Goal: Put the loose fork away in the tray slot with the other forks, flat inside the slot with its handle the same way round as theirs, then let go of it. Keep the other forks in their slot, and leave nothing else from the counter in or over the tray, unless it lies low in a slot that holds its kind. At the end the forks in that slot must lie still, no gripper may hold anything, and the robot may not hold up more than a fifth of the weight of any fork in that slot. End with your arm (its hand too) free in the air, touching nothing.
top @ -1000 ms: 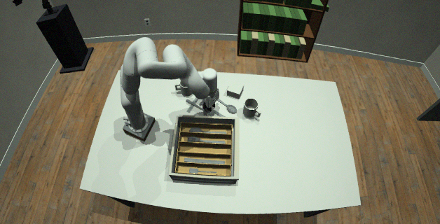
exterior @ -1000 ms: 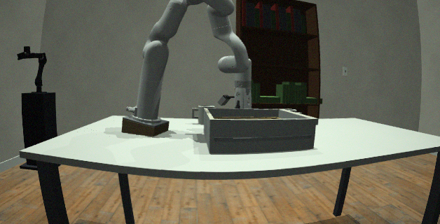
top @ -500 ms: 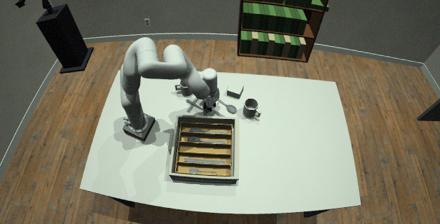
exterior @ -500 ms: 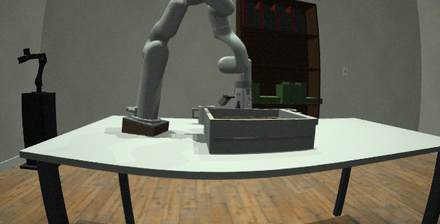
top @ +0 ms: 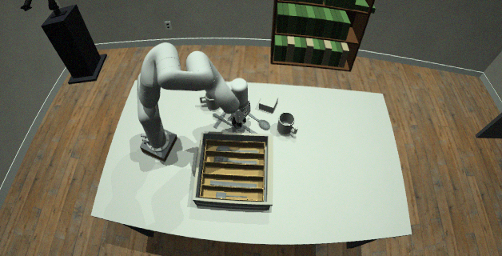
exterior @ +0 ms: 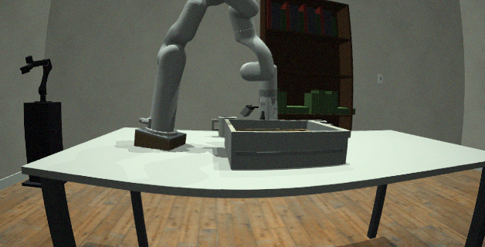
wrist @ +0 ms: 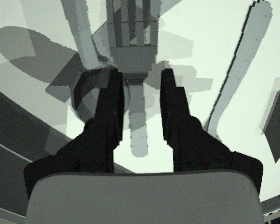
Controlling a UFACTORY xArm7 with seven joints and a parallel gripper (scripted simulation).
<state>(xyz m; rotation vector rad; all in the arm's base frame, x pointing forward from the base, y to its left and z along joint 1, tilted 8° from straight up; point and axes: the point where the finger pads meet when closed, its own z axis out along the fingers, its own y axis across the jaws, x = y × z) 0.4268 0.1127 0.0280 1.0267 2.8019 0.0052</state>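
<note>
Low over the white counter (top: 340,153), just behind the cutlery tray (top: 236,135): the tool (wrist: 140,75), pointing down. Two dark fingers a little spread, not pressed together, pinching nothing. Between them, seen from the wrist: the thin handle of the loose fork (wrist: 132,36), with a small gap on each side. Fork flat on the counter, outside the tray, prongs pointing away from the tool. Next to it, more cutlery lying crossed on the counter, with a spoon (top: 264,124) close by. A bit farther along, a dark mug (top: 285,125) standing up. Inside the tray, grey cutlery lying flat in the long slots; too small to tell which slot has the forks. From the side, tool tips hidden behind the tray wall.
</note>
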